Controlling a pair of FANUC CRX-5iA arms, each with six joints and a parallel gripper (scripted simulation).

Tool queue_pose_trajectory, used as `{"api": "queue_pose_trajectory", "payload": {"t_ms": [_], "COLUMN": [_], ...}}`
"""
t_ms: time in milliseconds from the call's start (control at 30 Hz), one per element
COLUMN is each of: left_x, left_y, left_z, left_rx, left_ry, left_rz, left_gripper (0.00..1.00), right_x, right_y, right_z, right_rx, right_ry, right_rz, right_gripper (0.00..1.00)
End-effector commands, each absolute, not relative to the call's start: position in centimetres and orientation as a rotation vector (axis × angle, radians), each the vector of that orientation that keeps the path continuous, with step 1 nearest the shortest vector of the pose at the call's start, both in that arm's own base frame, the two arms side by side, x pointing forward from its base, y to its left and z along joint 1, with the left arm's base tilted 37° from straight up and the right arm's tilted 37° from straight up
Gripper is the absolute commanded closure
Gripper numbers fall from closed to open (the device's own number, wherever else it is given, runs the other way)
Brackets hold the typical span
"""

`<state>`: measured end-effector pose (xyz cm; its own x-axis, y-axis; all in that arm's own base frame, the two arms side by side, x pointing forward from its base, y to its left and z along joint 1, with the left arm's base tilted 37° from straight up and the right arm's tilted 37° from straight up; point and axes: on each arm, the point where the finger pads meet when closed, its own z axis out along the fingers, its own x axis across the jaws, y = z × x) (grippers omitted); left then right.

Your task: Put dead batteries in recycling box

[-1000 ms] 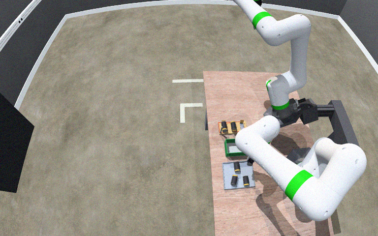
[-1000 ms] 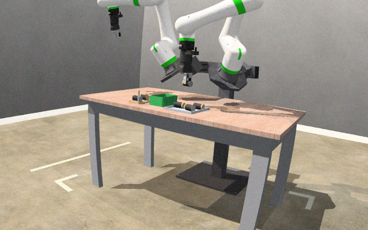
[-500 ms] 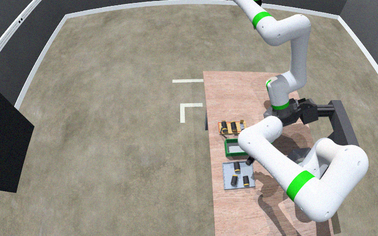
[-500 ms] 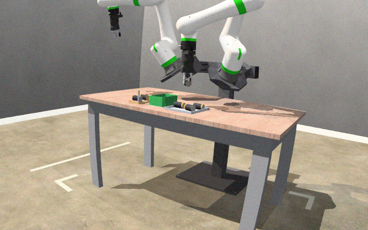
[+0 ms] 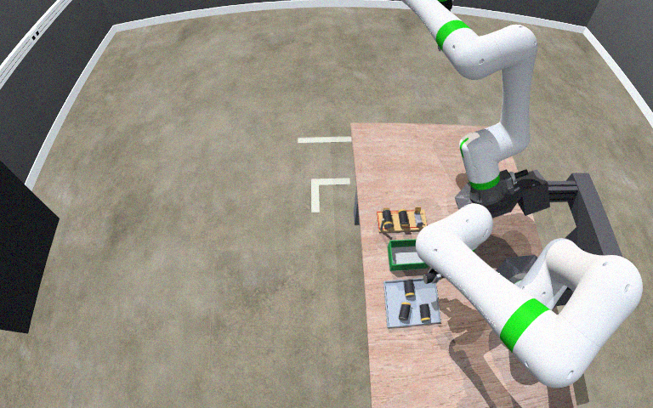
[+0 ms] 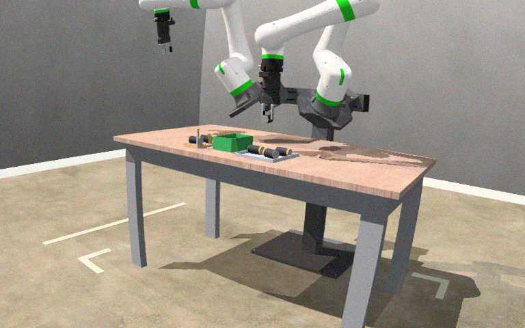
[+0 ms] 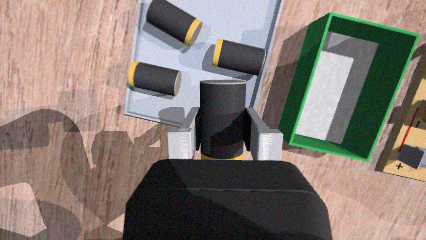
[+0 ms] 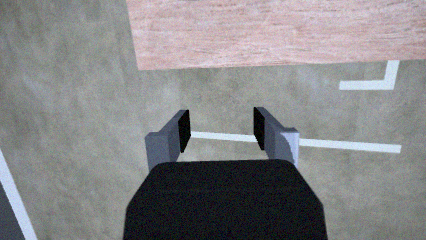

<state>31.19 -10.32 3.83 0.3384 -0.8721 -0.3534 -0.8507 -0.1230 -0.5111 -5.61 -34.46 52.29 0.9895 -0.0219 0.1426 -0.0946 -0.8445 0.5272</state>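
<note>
On one wooden table point(image 5: 400, 158) point(image 6: 348, 170) point(image 8: 280, 30), three tray batteries; one battery point(image 6: 267, 118) point(image 7: 222, 117) in left pincer point(image 6: 267, 115) point(image 7: 222, 120), right pincer point(image 6: 167, 50) point(image 8: 222, 130) open.

Plus sign, black, on the yellow holder board point(image 7: 391, 161), near its corner; short black minus-like stroke farther along.

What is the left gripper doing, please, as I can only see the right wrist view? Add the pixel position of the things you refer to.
Observer: The left gripper point(image 5: 432, 275) point(image 6: 267, 115) point(image 7: 222, 120) holds a battery point(image 5: 428, 278) point(image 6: 268, 119) point(image 7: 223, 115).
Operator: Thank you. What is in the tray?
Observer: Three batteries point(image 5: 404, 311) point(image 6: 269, 153) point(image 7: 155, 78) lie in the tray point(image 5: 392, 293) point(image 6: 257, 157) point(image 7: 200, 10).
Operator: And where is the box, please?
Observer: The box point(image 5: 389, 255) point(image 6: 232, 143) point(image 7: 382, 100) stands upright between the tray and the board point(image 5: 395, 222) point(image 6: 193, 145) point(image 7: 391, 159).
</note>
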Motion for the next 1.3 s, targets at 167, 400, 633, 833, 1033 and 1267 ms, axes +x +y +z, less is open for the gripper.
{"api": "queue_pose_trajectory", "payload": {"t_ms": [167, 400, 633, 833, 1033, 1267], "left_x": [31.23, 31.23, 31.23, 31.23, 31.23, 31.23], "left_y": [-10.37, -10.37, -10.37, -10.37, -10.37, -10.37], "left_z": [3.9, 3.9, 3.9, 3.9, 3.9, 3.9], "left_rx": [-1.637, -1.31, -1.073, -0.8, -0.557, -0.388], "left_ry": [1.898, 2.155, 2.301, 2.433, 2.524, 2.574], "left_rz": [0.133, 0.268, 0.355, 0.447, 0.522, 0.571], "left_gripper": [0.43, 0.43, 0.43, 0.43, 0.43, 0.43], "right_x": [-5.67, -5.67, -5.67, -5.67, -5.67, -5.67], "right_y": [-34.43, -34.43, -34.43, -34.43, -34.43, -34.43], "right_z": [52.38, 52.38, 52.38, 52.38, 52.38, 52.38], "right_rx": [2.57, 2.57, 2.57, 2.57, 2.57, 2.57], "right_ry": [-0.083, -0.083, -0.083, -0.083, -0.083, -0.083], "right_rz": [0.176, 0.176, 0.176, 0.176, 0.176, 0.176], "right_gripper": [0.0, 0.0, 0.0, 0.0, 0.0, 0.0]}}
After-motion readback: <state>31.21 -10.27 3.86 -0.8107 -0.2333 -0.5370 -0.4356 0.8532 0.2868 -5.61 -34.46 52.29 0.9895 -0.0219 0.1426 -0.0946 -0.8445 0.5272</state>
